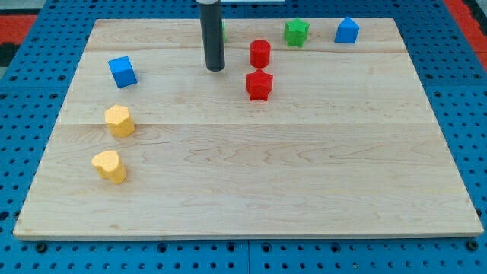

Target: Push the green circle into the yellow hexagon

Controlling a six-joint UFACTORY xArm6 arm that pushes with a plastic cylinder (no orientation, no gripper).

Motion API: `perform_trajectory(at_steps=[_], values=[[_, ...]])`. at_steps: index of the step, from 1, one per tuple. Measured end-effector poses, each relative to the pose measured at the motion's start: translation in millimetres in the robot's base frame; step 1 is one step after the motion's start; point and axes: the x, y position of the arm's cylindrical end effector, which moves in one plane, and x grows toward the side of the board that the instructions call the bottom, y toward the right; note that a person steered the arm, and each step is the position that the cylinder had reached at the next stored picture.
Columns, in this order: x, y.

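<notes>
My tip [215, 68] rests on the wooden board near the view's top, left of the middle. Only a thin green sliver [223, 31] shows behind the rod's right edge; it seems to be the green circle, and the rod hides the rest of it. The yellow hexagon [119, 120] sits at the view's left, well below and to the left of my tip.
A blue cube [122, 71] lies left of my tip. A red cylinder [260, 53] and a red star [259, 85] lie just to its right. A green star [297, 32] and a blue house-shaped block [347, 30] sit at the top right. A yellow heart [109, 166] lies below the hexagon.
</notes>
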Motion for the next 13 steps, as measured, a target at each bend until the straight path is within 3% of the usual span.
perform_trajectory(at_steps=[4, 5, 6, 7, 8, 9, 10, 12, 13], values=[[-102.7, 17.0], [-102.9, -45.1], [-90.7, -46.8], [-89.2, -100.1], [-80.2, -90.5], [-59.9, -44.2], [-39.6, -45.2], [-50.0, -98.6], [-26.1, -88.8]])
